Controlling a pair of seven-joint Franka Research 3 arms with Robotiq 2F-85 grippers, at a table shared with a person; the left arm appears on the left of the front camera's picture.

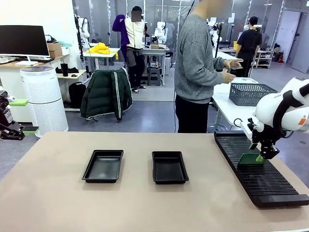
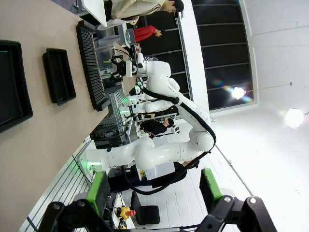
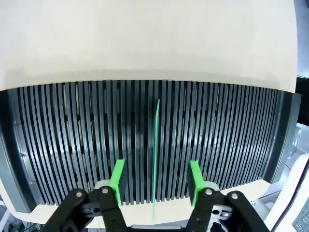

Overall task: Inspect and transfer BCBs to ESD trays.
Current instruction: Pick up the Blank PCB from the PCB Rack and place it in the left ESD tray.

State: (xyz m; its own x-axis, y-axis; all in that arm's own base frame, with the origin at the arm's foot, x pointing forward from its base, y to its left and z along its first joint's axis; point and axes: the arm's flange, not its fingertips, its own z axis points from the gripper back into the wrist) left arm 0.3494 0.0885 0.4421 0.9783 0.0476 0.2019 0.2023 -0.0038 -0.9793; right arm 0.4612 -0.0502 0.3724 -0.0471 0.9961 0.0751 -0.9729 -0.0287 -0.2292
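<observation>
Right pincer (image 1: 262,154) hangs over the long black slotted rack (image 1: 260,186) at the tabletop (image 1: 145,208) edge, fingers pointing down at the slots. One BCB (image 3: 156,140) stands on edge in a rack slot, directly under the pincer and midway between its two green pads (image 3: 117,176). In the right wrist view it shows edge-on as a thin green line. There's a clear gap between the board and each pad, so no contact: jaws apart, nothing clamped. In the front view the board's green face sits just below and beside the fingertips, upright in the rack. The two ESD trays (image 1: 103,166) lie flat side by side, well apart from the right pincer, out toward the middle of the tabletop, and both look bare inside. Left pincer (image 2: 154,189) is held off beyond the tabletop's other end, far from the board, pads spread wide with nothing between them.
</observation>
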